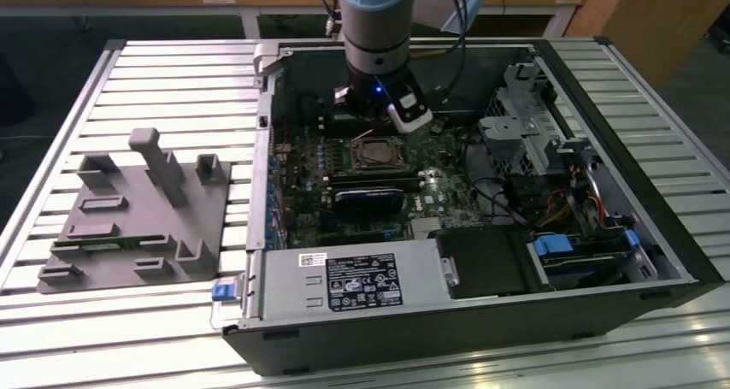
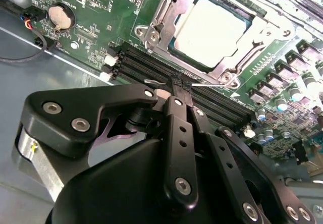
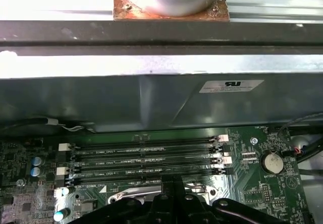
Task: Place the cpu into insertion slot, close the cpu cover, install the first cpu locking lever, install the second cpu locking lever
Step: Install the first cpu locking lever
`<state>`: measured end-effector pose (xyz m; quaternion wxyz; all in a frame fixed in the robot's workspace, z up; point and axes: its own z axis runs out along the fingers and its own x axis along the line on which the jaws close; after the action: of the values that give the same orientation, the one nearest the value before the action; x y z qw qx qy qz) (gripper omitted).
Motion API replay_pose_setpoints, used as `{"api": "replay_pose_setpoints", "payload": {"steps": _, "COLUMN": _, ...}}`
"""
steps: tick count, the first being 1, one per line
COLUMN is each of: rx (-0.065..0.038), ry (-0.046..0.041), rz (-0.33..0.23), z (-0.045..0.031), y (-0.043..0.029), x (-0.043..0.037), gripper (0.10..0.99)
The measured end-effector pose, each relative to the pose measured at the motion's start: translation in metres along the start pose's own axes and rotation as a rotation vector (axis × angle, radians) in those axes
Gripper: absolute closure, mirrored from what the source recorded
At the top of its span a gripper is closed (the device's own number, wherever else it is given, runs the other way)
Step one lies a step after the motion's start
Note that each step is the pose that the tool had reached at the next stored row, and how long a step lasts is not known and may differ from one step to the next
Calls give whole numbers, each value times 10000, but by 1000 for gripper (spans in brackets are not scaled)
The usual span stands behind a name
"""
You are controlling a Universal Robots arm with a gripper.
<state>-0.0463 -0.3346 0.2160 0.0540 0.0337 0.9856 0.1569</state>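
black gripper point(image 2: 175, 86) fingers are squeezed together next to a thin silver lever point(image 2: 154, 82) beside the insertion slot point(image 1: 374, 156). the second wrist view shows the cpu point(image 2: 212, 27) lying in the slot under the closed cpu cover point(image 2: 169, 9). in the exterior view the arm point(image 1: 374, 21) hides the fingertips

- The exterior view looks down from high up onto the open computer case point(image 1: 456, 325).
- The second wrist view peers close past my gripper point(image 2: 175, 85) at the green board point(image 2: 101, 12).
- The first wrist view faces the case wall point(image 3: 151, 103); both wrist views share the memory slots point(image 3: 146, 153).
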Motion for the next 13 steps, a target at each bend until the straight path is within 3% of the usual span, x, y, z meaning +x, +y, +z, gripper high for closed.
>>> {"api": "replay_pose_setpoints", "payload": {"steps": 6, "rx": 18, "ry": -284, "rz": -96, "z": 42, "y": -10, "x": 5, "gripper": 980}}
{"api": "replay_pose_setpoints", "payload": {"steps": 10, "rx": 98, "ry": -532, "rz": -185, "z": 59, "y": -10, "x": 10, "gripper": 980}}
{"api": "replay_pose_setpoints", "payload": {"steps": 13, "rx": 146, "ry": -652, "rz": -208, "z": 70, "y": -4, "x": 16, "gripper": 980}}
